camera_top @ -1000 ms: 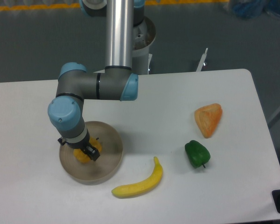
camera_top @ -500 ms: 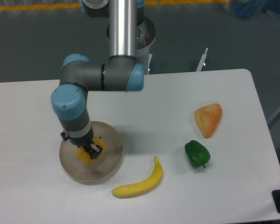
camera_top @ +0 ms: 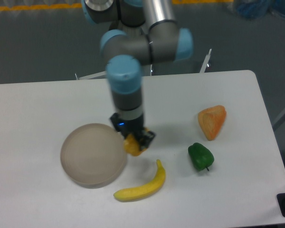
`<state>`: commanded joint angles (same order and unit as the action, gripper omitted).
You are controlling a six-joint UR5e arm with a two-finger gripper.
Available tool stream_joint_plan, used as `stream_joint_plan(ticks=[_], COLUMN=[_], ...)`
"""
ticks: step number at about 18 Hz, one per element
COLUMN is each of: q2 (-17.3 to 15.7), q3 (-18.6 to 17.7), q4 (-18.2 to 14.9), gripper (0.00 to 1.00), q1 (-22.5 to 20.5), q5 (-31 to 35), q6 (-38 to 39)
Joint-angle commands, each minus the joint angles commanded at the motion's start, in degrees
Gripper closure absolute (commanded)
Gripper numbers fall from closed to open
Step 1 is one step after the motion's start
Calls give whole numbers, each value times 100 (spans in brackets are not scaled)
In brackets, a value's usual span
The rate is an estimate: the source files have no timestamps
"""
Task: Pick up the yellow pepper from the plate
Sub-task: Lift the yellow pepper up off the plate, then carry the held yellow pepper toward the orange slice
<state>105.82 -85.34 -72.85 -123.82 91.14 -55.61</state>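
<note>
My gripper (camera_top: 134, 141) is shut on the yellow pepper (camera_top: 133, 146), a small yellow-orange piece held just past the right rim of the plate and above the table. The round beige plate (camera_top: 92, 154) lies at the left of the table with nothing on it. The pepper is partly hidden by the gripper's fingers, and the frame is blurred around the arm.
A long yellow banana (camera_top: 142, 185) lies just below and right of the gripper. A green pepper (camera_top: 200, 156) and an orange wedge-shaped piece (camera_top: 213, 121) lie to the right. The white table's (camera_top: 33, 109) right edge is near the wedge.
The gripper, shut on the yellow pepper, has lifted it off the plate and carried it right, past the plate's rim. The plate now holds nothing.
</note>
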Motion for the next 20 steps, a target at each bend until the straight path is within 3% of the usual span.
stream_joint_plan(ticks=[7, 15, 20], q2=[44, 299, 378], q3=[-123, 0, 106], q4=[-176, -142, -133], gripper=[100, 100, 100], q1=[-941, -1109, -1100], q5=[-26, -96, -229], q6=[-1617, -2840, -2876])
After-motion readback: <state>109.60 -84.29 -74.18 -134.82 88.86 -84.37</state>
